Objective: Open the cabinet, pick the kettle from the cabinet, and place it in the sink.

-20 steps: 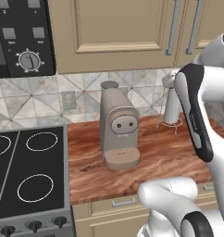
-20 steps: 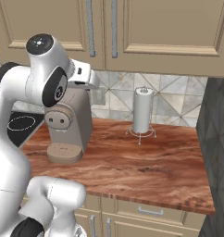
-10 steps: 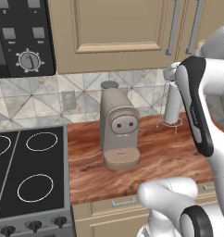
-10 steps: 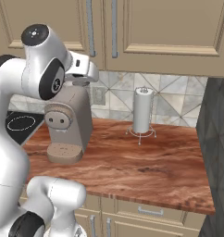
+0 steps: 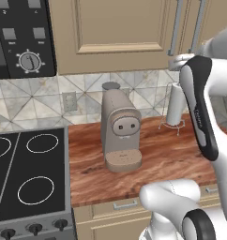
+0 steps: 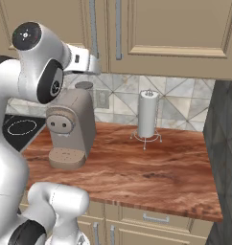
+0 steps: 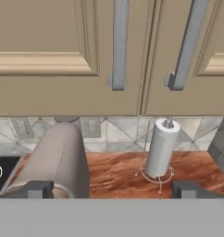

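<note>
The cabinet [image 5: 115, 33] is the beige wall unit above the counter, and both its doors are shut. Its two long silver bar handles [image 7: 119, 41] hang side by side at the meeting edge of the doors, seen too in the right base view [image 6: 93, 28]. My gripper [image 7: 113, 190] is open, fingertips [image 7: 37, 189] wide apart with nothing between them. It hovers just below the doors' lower edge, under the handles [image 5: 177, 62] [image 6: 95, 64]. The kettle is hidden behind the shut doors. The sink is out of view.
A taupe coffee machine [image 5: 120, 131] stands on the reddish wood counter [image 6: 151, 167] under my hand. A paper towel roll on a wire stand [image 6: 147, 115] is to its right. A black stovetop [image 5: 26, 173] lies left, a dark wall [image 6: 226, 143] right.
The arm has lifted the hand from beside the coffee machine's top up to the lower edge of the cabinet doors. The jaws have stayed open.
</note>
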